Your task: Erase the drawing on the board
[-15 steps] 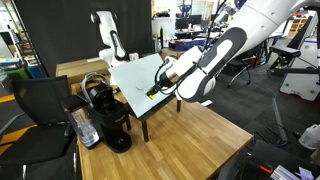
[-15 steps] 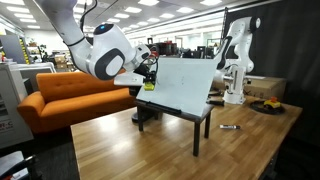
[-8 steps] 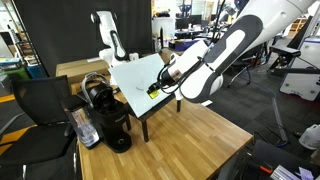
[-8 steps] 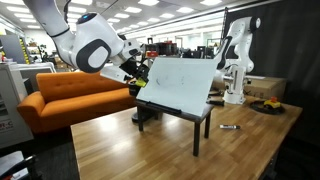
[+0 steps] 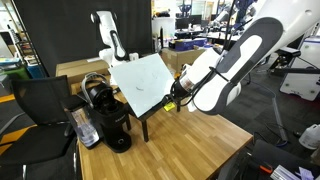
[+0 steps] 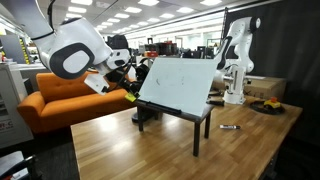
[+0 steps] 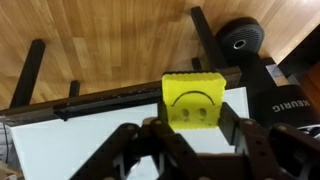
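The white board (image 5: 140, 80) stands tilted on its dark stand on the wooden table, and it shows in both exterior views (image 6: 178, 85). The exterior views show the drawing faintly on its face. My gripper (image 7: 193, 118) is shut on a yellow eraser block (image 7: 193, 98) with a smiley face printed on it. In the wrist view the block hangs over the board's edge (image 7: 50, 150) and the dark stand bar. In the exterior views the gripper (image 5: 168, 103) (image 6: 130, 95) sits just off the board's lower side edge, apart from the face.
A black Keurig coffee machine (image 5: 110, 120) (image 7: 285, 100) stands beside the board. A black chair (image 5: 35, 110) is near the table's corner. A second white arm (image 6: 235, 60) rises behind the board. An orange sofa (image 6: 55, 100) lies beyond my arm. A small item (image 6: 228, 127) lies on the table.
My gripper, still holding the yellow block, has slid off the board's face and out past its lower side edge. The board has not moved.
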Robot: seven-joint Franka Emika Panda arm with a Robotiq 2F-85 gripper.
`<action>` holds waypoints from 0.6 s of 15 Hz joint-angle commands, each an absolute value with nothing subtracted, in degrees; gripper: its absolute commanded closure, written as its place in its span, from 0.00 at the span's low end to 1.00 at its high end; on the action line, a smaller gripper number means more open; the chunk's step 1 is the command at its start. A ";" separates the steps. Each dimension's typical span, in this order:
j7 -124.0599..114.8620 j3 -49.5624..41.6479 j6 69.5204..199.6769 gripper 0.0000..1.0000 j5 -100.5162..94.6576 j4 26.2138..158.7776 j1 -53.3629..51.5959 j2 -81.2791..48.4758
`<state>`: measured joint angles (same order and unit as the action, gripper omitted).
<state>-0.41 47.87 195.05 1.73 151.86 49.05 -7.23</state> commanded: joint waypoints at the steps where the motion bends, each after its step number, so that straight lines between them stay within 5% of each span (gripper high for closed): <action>1: -2.59 47.62 189.14 0.73 4.11 153.08 49.06 -2.33; 9: -5.18 41.37 182.38 0.73 5.54 152.07 49.36 -0.06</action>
<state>-3.69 43.65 185.44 5.24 152.07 49.18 -2.00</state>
